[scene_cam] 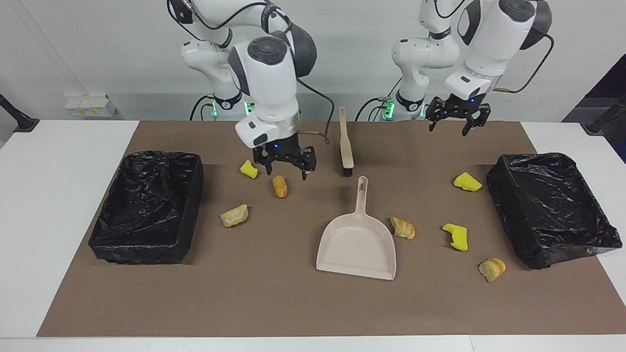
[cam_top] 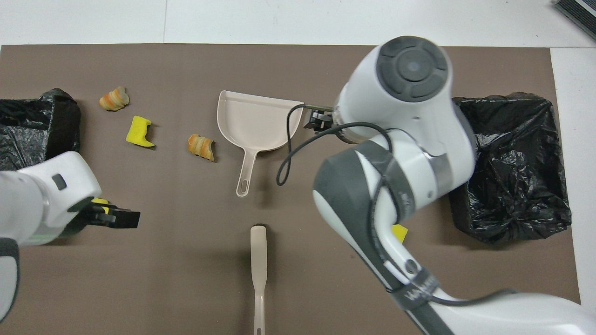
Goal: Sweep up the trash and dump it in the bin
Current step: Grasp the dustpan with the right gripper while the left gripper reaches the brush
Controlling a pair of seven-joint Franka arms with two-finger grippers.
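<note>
The right gripper (scene_cam: 286, 168) moves high over the brown mat (scene_cam: 303, 303), its fingers spread wide and empty, well above a bread lump (scene_cam: 280, 186) and a sponge chunk (scene_cam: 249, 169). The left gripper (scene_cam: 458, 122) moves through the air near the robots' edge of the worktop (scene_cam: 58, 205), fingers wide, holding nothing.

The trash lies scattered on the mat. Toward the right arm's end, another bread lump (scene_cam: 234, 215) rests between the first lump and a black-lined bin (scene_cam: 149, 208). Toward the left arm's end lie a sponge (scene_cam: 467, 182) near the second bin (scene_cam: 550, 208), another sponge (scene_cam: 456, 236) farther from the robots, and a bread lump (scene_cam: 492, 269) closest to the worktop's outer edge. One more bread lump (scene_cam: 403, 227) sits just beside the dustpan (scene_cam: 357, 247).

The dustpan lies flat at the mat's middle, handle pointing toward the robots. The brush (scene_cam: 346, 142) lies nearer the robots than the dustpan, bristles toward the pan's handle, close to it but apart. Both bins sit at the mat's ends.
</note>
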